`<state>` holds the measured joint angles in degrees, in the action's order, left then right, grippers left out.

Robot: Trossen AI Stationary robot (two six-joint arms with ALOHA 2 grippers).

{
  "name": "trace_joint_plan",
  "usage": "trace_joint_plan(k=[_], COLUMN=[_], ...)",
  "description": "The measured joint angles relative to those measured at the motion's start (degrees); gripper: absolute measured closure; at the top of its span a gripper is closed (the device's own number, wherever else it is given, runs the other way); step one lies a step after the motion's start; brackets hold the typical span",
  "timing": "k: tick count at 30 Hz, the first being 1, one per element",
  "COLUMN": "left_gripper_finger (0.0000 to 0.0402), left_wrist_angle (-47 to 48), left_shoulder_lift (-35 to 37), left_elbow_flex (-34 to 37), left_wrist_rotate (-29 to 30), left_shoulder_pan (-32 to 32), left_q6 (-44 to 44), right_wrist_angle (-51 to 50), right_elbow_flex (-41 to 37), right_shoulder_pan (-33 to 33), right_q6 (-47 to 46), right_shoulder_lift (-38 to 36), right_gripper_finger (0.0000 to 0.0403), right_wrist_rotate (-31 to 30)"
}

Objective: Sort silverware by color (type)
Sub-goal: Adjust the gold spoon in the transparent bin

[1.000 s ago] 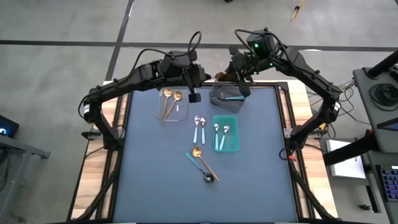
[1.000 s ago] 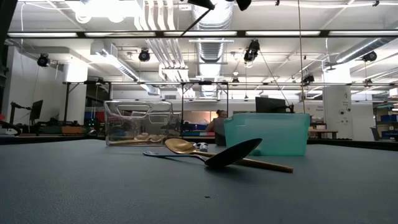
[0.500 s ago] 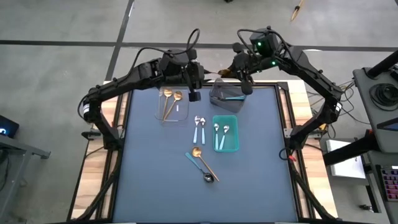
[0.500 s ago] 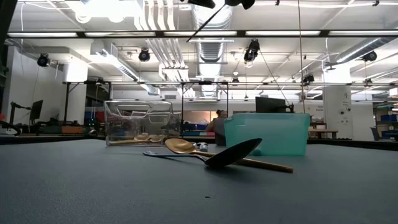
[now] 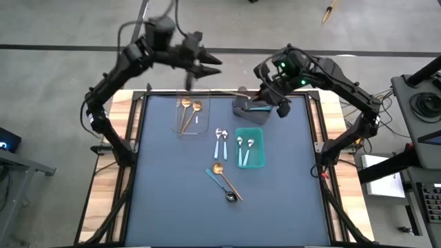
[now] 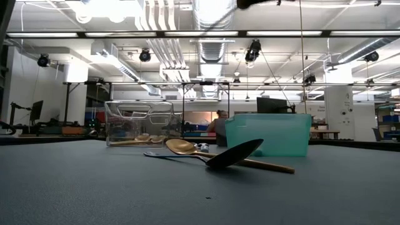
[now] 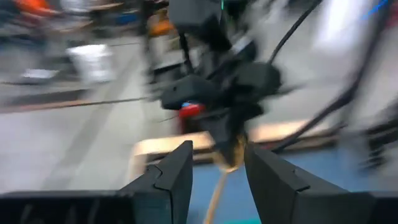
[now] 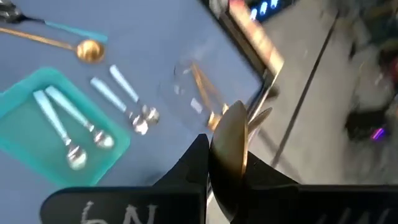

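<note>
The right gripper (image 5: 256,96) hovers at the table's far edge, just over the grey bin (image 5: 249,109), its fingers (image 8: 194,163) pinched on the bowl of a gold spoon (image 8: 229,148) whose handle reaches leftward along that edge. The left gripper (image 5: 210,65) hangs beyond the far edge, off the mat, fingers (image 7: 177,174) parted with nothing between them; its wrist view looks across at the right gripper and the held spoon. In the clear bin (image 5: 191,116), near the far left part of the mat, lie two gold spoons (image 5: 188,110). Two blue-handled spoons (image 5: 221,141) lie loose on the mat just left of the teal bin (image 5: 249,148), which holds two more of the same kind (image 5: 244,148). Nearer the middle, a gold spoon on the mat (image 5: 224,176) crosses a dark-bowled, teal-handled spoon (image 5: 222,186), the two touching. A teal handle (image 5: 260,107) shows inside the grey bin. The bins cluster in the far half; the near half of the blue mat (image 5: 172,207), save for the crossed spoons, and both its side strips lie open for either arm to travel.
</note>
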<state>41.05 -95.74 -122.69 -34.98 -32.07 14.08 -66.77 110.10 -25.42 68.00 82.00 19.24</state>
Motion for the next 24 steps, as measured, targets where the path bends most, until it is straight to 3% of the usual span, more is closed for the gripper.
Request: trace_joint_plan(k=[2, 4, 13, 18, 24], left_gripper_finger=[0.0276, 0.0276, 0.0259, 0.022, 0.0195], left_wrist_angle=[-0.04, -0.08, 0.18, 3.61, 15.8], left_shoulder_lift=[-0.68, -1.79, -8.21, -10.82, -11.43], left_elbow_flex=[-0.29, 0.0, -0.42, -1.97, -2.08], left_wrist_rotate=[-10.54, -16.25, -27.81, -28.02, -11.16], left_shoulder_pan=[-3.12, -4.58, 0.56, 1.02, 3.16], left_q6=[-6.85, -11.69, -13.99, -11.41, 3.95], right_wrist_angle=[1.3, 2.78, 1.19, -2.53, -3.36], right_elbow_flex=[0.0, 0.06, 0.09, 0.02, 0.02], right_shoulder_pan=[2.62, 5.54, 13.32, 14.87, 15.06], right_q6=[1.55, 3.52, 13.38, 20.43, 23.46], right_shoulder_lift=[-0.89, -1.53, -0.45, 1.07, 1.26], right_gripper_finger=[0.0391, 0.0391, 0.039, 0.039, 0.039], right_wrist_rotate=[0.02, -0.34, -12.49, -20.12, -21.55])
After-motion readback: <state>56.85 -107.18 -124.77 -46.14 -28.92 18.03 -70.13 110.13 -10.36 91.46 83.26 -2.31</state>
